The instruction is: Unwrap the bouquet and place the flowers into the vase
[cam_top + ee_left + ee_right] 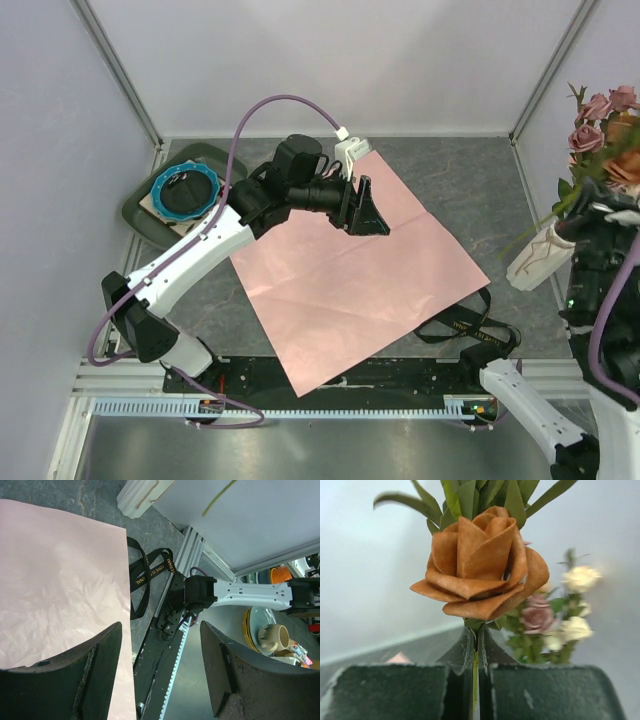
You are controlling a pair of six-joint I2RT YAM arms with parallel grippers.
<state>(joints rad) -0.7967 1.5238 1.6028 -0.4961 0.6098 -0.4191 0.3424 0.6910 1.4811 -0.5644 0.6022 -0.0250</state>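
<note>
The bouquet's pink paper (350, 275) lies spread flat on the table, and its black ribbon (470, 325) lies loose off the paper's right corner. My left gripper (372, 215) hovers open over the sheet's far part, nothing between its fingers (95, 670). At the far right the cream ribbed vase (540, 258) stands, with green stems in it. Above it are the flowers (600, 130). My right gripper (476, 632) is shut on the stem just under a rust rose (480, 565). Mauve (537, 617) and cream (580, 577) roses show blurred behind it.
A dark green tray with a blue-rimmed ring (185, 195) sits at the back left, beside the left arm. White walls close in the back and both sides. A black rail (340, 375) runs along the near edge between the arm bases.
</note>
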